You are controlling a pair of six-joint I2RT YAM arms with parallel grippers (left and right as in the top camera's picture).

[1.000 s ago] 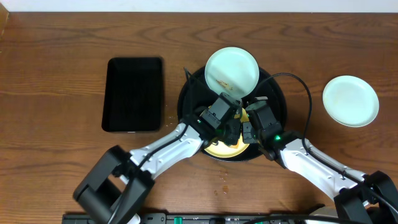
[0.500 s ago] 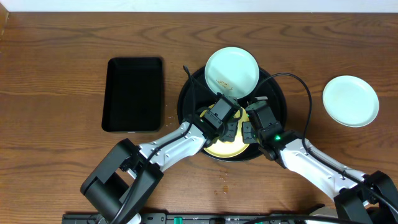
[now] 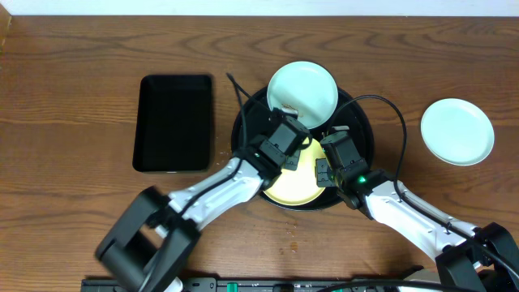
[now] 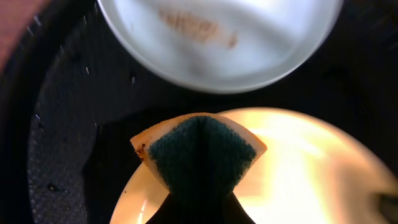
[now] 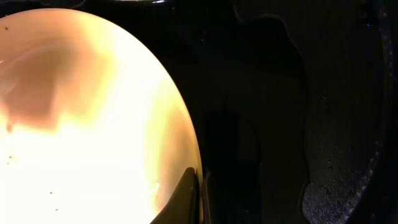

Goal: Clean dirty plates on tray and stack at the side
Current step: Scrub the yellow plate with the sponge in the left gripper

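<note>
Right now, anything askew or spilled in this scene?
The smeared mint plate overhangs the far rim of the round tray rather than lying inside it. A few small specks or drops sit on the table in front of the tray. Nothing else stands out.

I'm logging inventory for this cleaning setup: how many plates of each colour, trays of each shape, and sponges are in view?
Mint-blue plates: 2
Yellow plate: 1
Round black tray: 1
Rectangular black tray: 1
Sponge: 1
Total: 6
</note>
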